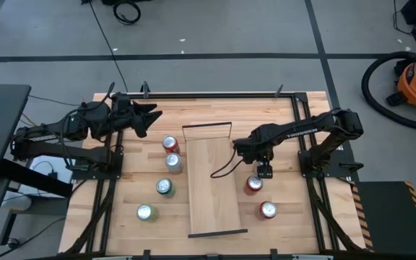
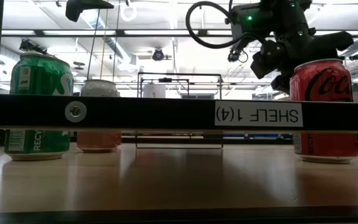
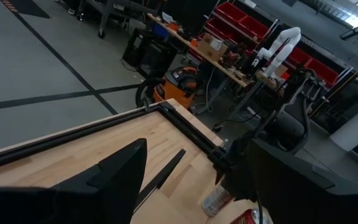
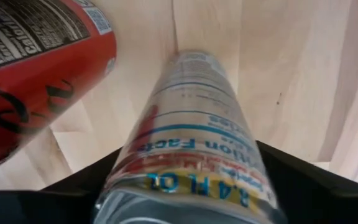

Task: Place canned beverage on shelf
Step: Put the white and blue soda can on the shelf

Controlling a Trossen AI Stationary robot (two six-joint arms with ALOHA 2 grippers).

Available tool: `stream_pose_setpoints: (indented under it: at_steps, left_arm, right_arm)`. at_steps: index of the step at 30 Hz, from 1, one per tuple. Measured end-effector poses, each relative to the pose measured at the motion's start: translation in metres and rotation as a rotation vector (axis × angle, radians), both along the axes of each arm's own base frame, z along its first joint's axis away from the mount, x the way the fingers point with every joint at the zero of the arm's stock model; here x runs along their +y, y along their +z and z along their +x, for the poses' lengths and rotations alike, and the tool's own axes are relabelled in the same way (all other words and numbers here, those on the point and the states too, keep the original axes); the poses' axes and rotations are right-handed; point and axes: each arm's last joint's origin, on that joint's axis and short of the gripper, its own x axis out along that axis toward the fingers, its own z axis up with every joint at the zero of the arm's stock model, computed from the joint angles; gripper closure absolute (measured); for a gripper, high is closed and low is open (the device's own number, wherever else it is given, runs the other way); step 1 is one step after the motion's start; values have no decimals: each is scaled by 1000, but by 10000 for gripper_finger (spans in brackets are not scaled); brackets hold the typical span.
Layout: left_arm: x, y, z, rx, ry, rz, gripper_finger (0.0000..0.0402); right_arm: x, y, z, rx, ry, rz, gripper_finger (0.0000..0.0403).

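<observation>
Just right of the long pale-wood shelf (image 1: pixel 214 180), my right gripper (image 1: pixel 263 172) points straight down over a silver-and-red beverage can (image 1: pixel 254 185), fingers flanking it; I cannot tell whether they grip yet. My left gripper (image 1: pixel 148 118) waits spread apart at the table's back-left.
</observation>
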Motion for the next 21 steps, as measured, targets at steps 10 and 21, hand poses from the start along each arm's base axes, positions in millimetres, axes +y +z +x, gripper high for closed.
stream_pose_setpoints:
  at_steps: [10,21]
  left_arm:
    - [0,0,0,3,16,2,114]
    - [1,0,0,3,24,3,114]
  right_arm:
    - [-8,4,-5,60,-72,-8,162]
    - [-43,27,7,-4,-451,-36,153]
